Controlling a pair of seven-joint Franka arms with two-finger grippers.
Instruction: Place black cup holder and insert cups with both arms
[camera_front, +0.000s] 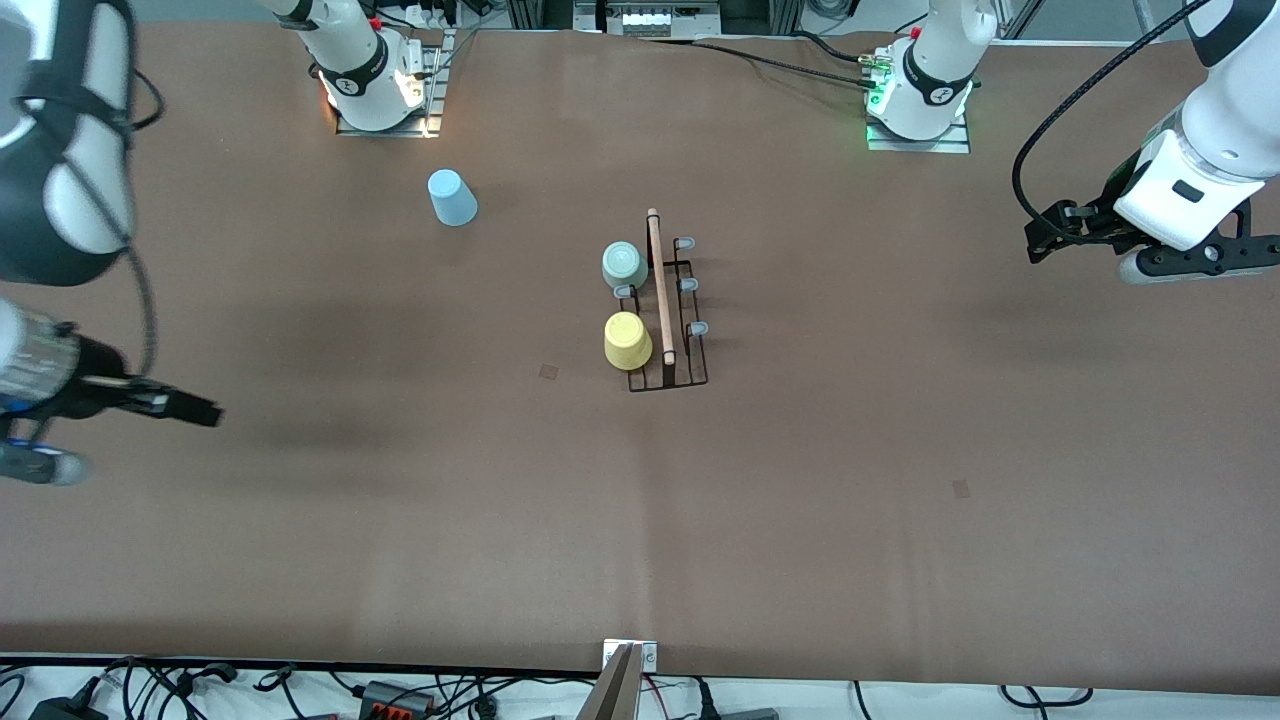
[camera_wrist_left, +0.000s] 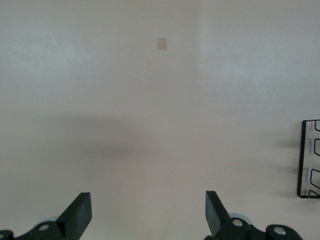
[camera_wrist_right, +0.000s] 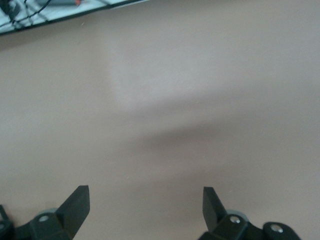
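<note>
Both grippers hang empty with fingers spread wide, each over bare brown table (camera_front: 900, 520). The left gripper (camera_wrist_left: 148, 212) is up at the left arm's end of the table, seen in the front view as a black claw (camera_front: 1060, 235) under its white arm (camera_front: 1215, 120). The right gripper (camera_wrist_right: 146, 207) is over the right arm's end, its dark tip (camera_front: 180, 407) jutting from the blurred right arm (camera_front: 60, 150).

The black cup holder (camera_front: 665, 310) stands upright mid-table, its wooden bar (camera_front: 660, 285) running toward the front camera. A pale green cup (camera_front: 624, 265) and a yellow cup (camera_front: 627, 340) sit upside down on pegs on the side facing the right arm's end; the grey-tipped pegs (camera_front: 690, 285) on the other side are bare. The light blue cup (camera_front: 452, 197) rests upside down on the table, well apart from the holder, near the right arm's base (camera_front: 375, 85).

Judging by this, one cup remains to be fetched. The risks: the tapered plastic may slip from a pinch on its smooth wall, and a cup lowered off-centre onto a peg could nudge the light wire holder, tipping it or shaking the seated cups loose. An arm reaching across the holder might also clip the wooden bar.
</note>
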